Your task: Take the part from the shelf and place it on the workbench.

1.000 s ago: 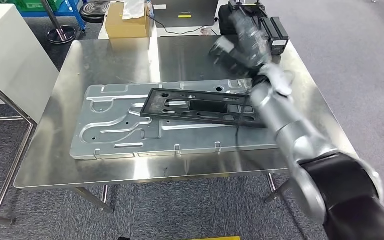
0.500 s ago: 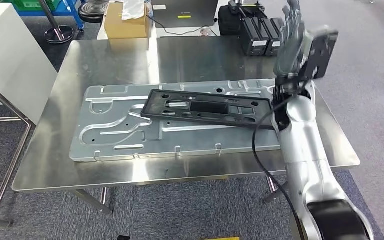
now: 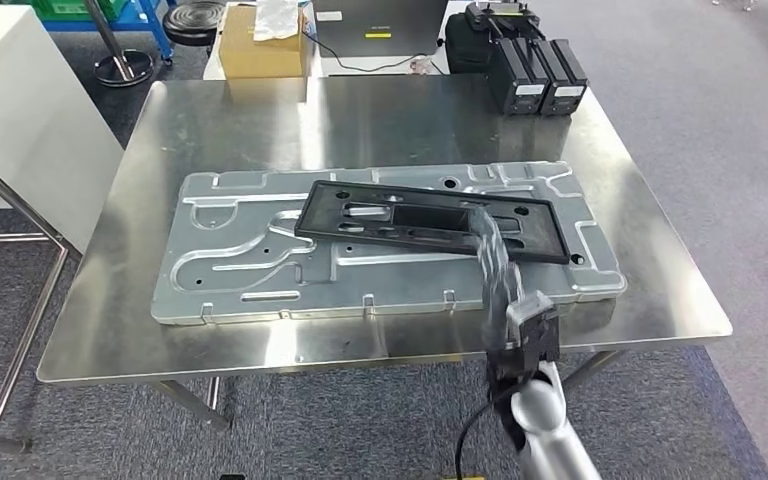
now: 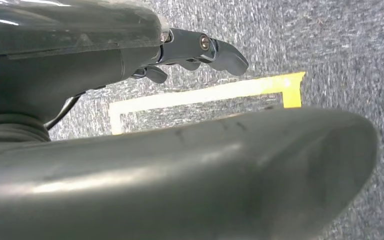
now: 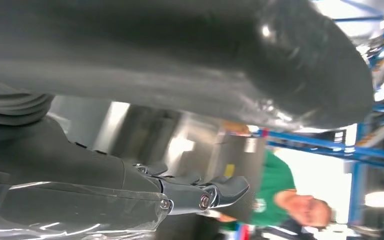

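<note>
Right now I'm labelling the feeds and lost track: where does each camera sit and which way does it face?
Head view: high on the body, looking down at the workbench with the black part; right hand blurred.
Left wrist view: behind the left hand, facing carpet and yellow tape.
Right wrist view: behind the right hand, facing a person.
Head and right wrist views share the right hand.

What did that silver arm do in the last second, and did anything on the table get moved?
The right hand swung from the table's far right side, rose above the right edge, then dropped back toward the robot; it now hangs blurred over the near edge, holding nothing. The black frame lies as before on the silver plate, with the cardboard box and black cases in place. The whole view shifted slightly, so the camera moved.
</note>
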